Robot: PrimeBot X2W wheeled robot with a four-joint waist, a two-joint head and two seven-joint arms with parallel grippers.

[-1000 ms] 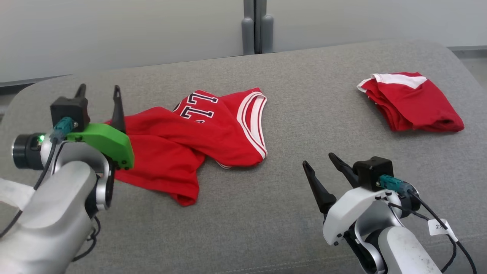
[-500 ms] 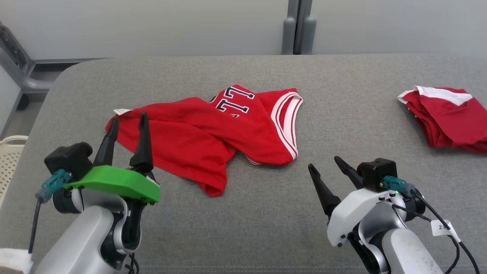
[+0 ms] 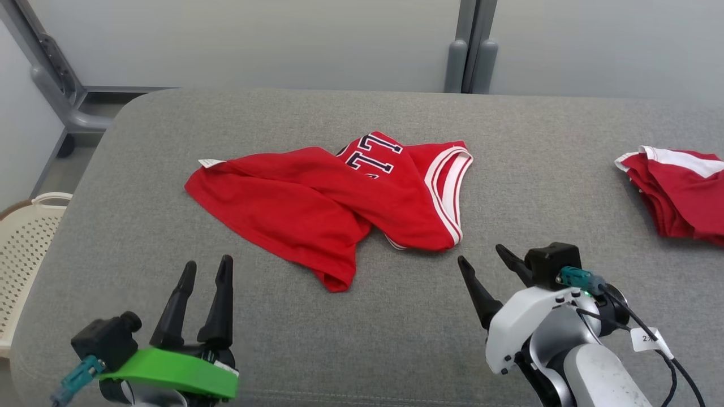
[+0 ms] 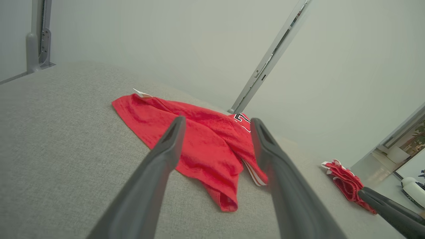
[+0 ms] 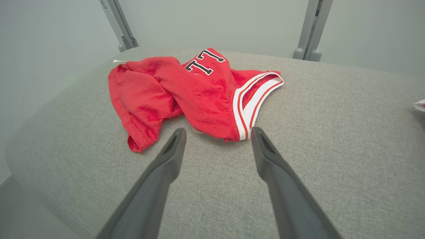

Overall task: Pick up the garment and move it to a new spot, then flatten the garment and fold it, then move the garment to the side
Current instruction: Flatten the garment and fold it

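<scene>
Left gripper (image 3: 207, 261) drawn back off garment (image 3: 305, 198); right gripper (image 3: 479, 253) near its striped trim; both released, empty; flattening likely next

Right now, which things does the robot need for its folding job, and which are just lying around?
For the job: the crumpled red jersey; the left gripper and the right gripper, both open and holding nothing; the grey table under it.
Just lying about: the folded red garment at the table's right; the cream basket off its left end.
</scene>
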